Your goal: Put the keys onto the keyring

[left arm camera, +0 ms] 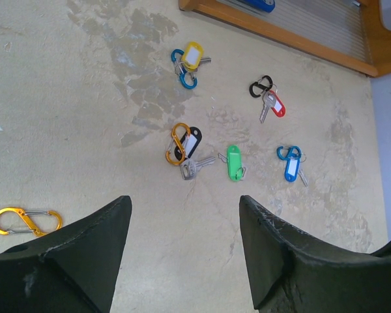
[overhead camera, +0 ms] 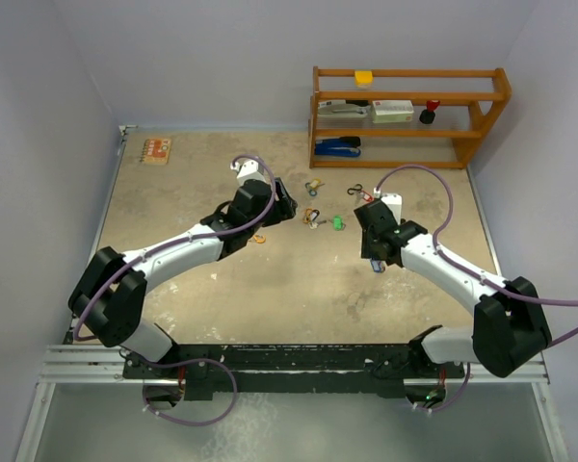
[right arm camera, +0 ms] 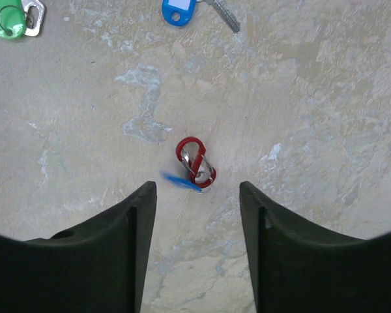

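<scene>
Keys: green-tagged key (left arm camera: 233,163) and blue-tagged key (right arm camera: 178,12) lie on the worktop (right arm camera: 313,98); my right tool (right arm camera: 195,190), partly open and empty, hovers over a red carabiner (right arm camera: 197,163), my left tool (left arm camera: 184,202) also partly open and empty; pickup stage, I judge; next, descend and close.

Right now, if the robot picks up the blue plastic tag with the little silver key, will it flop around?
Probably. The blue plastic tag and its silver key look loosely linked, so the key would likely dangle and swing. Both look small and thin, so probably light. They lie flat on the table, so a nudge might slide them.
</scene>
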